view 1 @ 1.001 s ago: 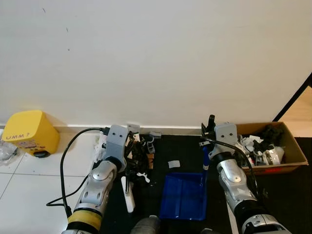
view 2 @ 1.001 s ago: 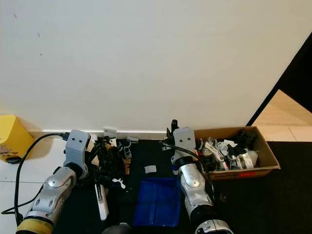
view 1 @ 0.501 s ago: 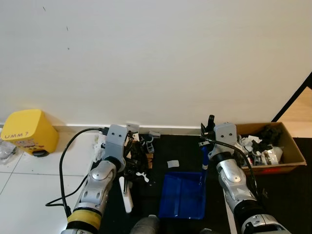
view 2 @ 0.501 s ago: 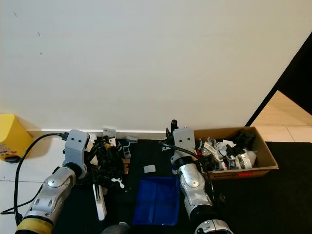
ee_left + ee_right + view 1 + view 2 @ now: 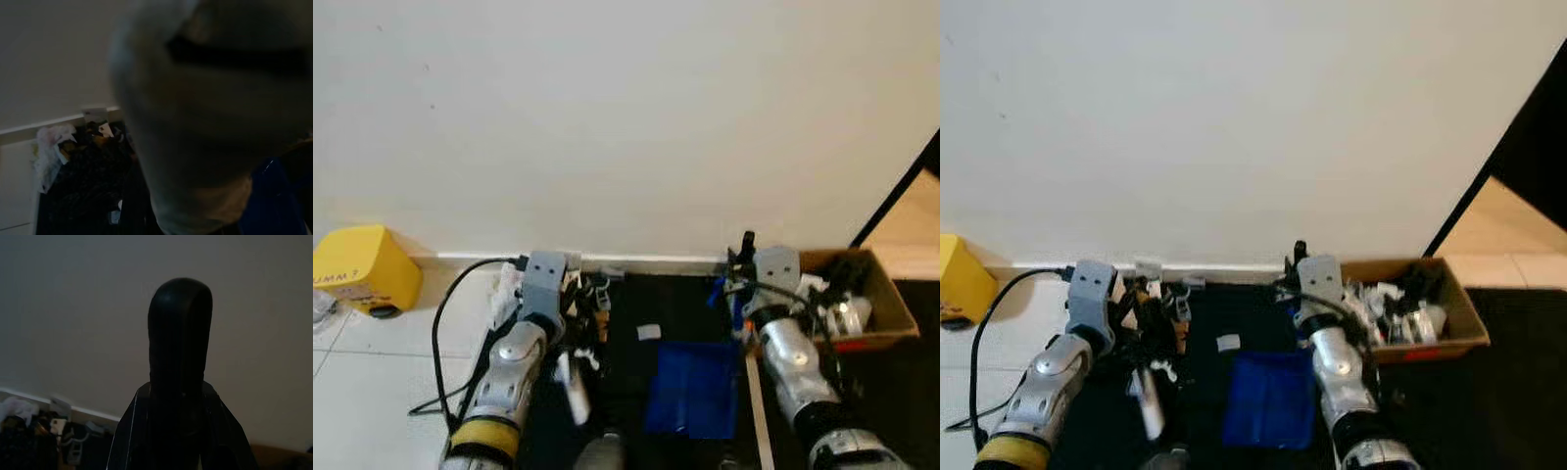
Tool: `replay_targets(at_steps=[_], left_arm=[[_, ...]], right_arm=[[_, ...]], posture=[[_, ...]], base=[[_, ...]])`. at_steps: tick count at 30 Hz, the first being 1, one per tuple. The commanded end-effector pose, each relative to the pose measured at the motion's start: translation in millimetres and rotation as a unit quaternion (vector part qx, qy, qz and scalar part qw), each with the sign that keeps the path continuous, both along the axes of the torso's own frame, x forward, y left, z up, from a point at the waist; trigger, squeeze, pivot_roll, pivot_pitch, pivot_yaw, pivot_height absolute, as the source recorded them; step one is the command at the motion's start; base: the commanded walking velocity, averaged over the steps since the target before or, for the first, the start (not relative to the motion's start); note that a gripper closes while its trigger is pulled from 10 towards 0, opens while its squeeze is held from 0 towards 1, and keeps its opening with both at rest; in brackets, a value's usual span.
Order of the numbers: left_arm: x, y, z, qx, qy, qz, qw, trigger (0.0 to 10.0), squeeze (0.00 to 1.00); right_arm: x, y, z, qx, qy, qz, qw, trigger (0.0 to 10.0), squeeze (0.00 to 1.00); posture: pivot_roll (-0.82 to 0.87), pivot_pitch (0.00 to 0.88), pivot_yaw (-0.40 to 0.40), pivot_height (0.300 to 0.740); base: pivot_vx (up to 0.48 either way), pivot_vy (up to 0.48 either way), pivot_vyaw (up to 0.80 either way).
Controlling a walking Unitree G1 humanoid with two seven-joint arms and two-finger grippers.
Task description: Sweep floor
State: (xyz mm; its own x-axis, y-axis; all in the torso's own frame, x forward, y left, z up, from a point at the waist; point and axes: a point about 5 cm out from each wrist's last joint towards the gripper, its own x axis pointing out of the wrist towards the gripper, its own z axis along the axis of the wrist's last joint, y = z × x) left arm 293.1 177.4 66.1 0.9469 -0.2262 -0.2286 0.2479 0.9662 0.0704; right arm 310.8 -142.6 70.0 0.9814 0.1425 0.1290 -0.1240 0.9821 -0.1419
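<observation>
A: Where to look for the blue dustpan [image 5: 690, 387]?

B: Down flat on the black mat [image 5: 636, 367], low in the middle, between the two silver arms.

A: And just left of the dustpan?

B: A white brush handle [image 5: 576, 394], tilted, all blurry. Left gripper [image 5: 574, 338] right above that handle. Open or shut? Cannot tell. Too fuzzy. Big pale blur close up in the left wrist view, too.

A: Up past the dustpan, toward the wall [image 5: 626, 117]?

B: A small white scrap [image 5: 649, 332], near the top left corner of the dustpan, not touching. Farther up and left, a messy pile of bits [image 5: 592, 299], black and white and grey, by the foot of the wall.

A: On the right of the dustpan?

B: Right gripper [image 5: 745, 250], up near the top right corner of the dustpan, pointing at the wall. Something blue [image 5: 736, 305] right under that wrist, maybe a handle, hard to say. Wide or narrow or holding? Cannot tell.

A: Farther right of the dustpan?

B: A brown cardboard box [image 5: 893, 315], full of black and white stuff.

A: Far left of the dustpan?

B: White floor tiles [image 5: 372, 392], a black cable [image 5: 440, 323] looping from the left arm, and a yellow box [image 5: 367, 269] by the wall.
</observation>
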Motion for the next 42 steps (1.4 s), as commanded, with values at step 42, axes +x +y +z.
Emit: replay_targets(at_steps=[42], left_arm=[[35.1,90.1,113,0.283,-0.180,-0.137,0.932,10.0,0.00]], right_arm=[[5.0,-7.9,16,-0.015,-0.037,-0.015,0.999,10.0,0.00]], posture=[[0.16,0.222,0.078,0.740]], base=[[0.000,0.000,0.00]])
